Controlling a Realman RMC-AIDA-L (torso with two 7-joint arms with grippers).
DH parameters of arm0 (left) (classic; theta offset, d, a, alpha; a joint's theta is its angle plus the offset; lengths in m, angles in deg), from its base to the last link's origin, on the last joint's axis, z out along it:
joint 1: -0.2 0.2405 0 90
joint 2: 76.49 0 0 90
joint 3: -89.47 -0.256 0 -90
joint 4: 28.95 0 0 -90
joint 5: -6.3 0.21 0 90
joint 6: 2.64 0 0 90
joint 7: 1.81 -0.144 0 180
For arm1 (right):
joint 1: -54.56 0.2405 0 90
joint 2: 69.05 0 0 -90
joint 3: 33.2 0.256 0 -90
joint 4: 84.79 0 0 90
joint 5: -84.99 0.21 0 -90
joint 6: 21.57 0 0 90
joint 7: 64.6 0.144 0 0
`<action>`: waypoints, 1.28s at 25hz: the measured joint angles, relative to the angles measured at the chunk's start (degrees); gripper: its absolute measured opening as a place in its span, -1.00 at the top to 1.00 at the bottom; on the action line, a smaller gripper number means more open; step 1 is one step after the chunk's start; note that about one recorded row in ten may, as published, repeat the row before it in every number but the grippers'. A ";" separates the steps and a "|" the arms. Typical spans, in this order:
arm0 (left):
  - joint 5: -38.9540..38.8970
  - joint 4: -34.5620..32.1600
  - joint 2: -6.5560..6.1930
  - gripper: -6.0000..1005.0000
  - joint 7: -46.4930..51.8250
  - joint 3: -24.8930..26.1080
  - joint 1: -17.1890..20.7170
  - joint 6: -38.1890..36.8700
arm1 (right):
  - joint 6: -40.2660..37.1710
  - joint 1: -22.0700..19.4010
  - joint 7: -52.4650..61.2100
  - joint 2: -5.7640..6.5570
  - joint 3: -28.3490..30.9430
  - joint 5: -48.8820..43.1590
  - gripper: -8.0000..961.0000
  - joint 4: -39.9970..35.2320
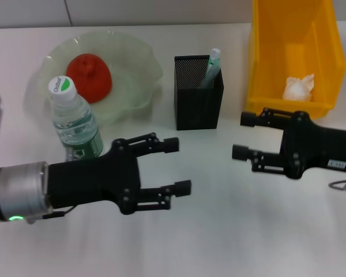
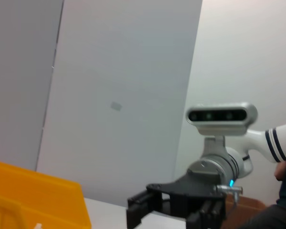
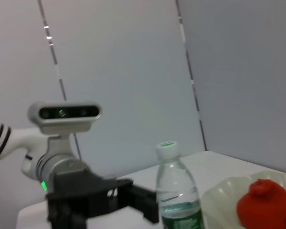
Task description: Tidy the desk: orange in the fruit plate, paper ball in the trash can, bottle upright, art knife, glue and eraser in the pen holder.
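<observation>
You see both hands, left hand (image 1: pixel 176 166) and right hand (image 1: pixel 246 135), spread wide above the surface (image 1: pixel 230 231); the bottle (image 1: pixel 74 120) stands upright beside the fruit plate (image 1: pixel 132 63).

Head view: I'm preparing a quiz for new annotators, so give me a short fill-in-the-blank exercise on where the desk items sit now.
1. The orange lies in the pale green ____.
2. The paper ball lies inside the ____ trash can.
3. The bottle with the white cap stands ____ beside the fruit plate.
4. The left end effector and the right end effector both have their fingers ____, holding nothing.

Missing words: fruit plate; yellow; upright; open
</observation>
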State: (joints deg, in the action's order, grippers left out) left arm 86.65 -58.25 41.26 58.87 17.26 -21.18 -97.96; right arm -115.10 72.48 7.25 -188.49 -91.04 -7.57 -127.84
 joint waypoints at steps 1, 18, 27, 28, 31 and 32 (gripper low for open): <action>0.14 0.10 -0.21 -0.60 -0.14 0.77 0.27 -0.64 | -0.14 0.05 -1.29 -0.01 -0.18 -0.01 -0.51 0.79; 0.62 0.41 -2.43 -0.60 0.07 3.96 3.67 -4.18 | 1.74 7.75 -27.04 -0.33 -3.80 1.16 -0.51 19.99; 1.15 0.73 -1.86 -0.60 0.10 3.43 3.89 -4.54 | 0.05 7.26 -27.56 -0.37 -4.24 2.78 -0.51 21.41; 1.31 1.00 -1.69 -0.60 0.08 3.43 3.86 -4.54 | 0.02 7.25 -27.56 -0.37 -4.23 2.78 -0.51 22.04; 1.34 1.05 -1.58 -0.60 -0.17 3.41 3.84 -4.53 | -0.08 7.23 -27.56 -0.36 -4.22 2.80 -0.51 22.24; 1.34 1.05 -1.58 -0.60 -0.17 3.41 3.84 -4.53 | -0.18 7.22 -27.56 -0.36 -4.22 2.81 -0.51 22.29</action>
State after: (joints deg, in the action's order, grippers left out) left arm 87.99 -57.20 39.67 58.71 20.67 -17.34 -102.48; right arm -115.28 79.70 -20.31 -188.85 -95.27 -4.76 -105.55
